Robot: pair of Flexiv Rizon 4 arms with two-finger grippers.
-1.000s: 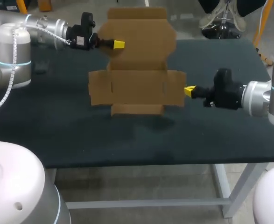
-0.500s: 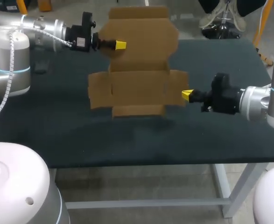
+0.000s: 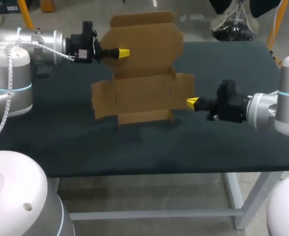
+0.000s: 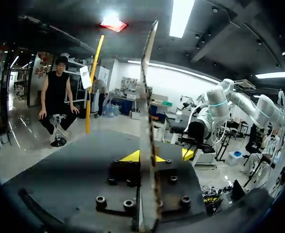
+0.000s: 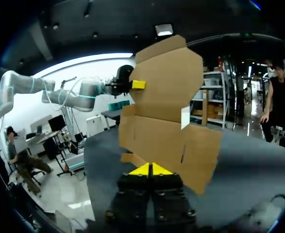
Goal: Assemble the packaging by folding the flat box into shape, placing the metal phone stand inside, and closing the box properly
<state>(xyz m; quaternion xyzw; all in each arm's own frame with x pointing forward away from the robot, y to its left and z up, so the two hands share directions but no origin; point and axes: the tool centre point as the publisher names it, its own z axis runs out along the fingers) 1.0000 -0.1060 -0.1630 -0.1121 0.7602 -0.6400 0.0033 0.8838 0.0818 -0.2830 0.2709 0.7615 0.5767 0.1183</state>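
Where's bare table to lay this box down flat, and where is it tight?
Widest bare strip: the table between the flat box and the near edge. A smaller patch lies at the far right corner, behind the right arm. Crowded: both sides of the box, where the left gripper and right gripper meet it.

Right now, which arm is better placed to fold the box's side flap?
Right, probably. The left gripper grips the cardboard box by its upper panel, holding it upright; the right gripper, shut, sits at the side flap, free to push.
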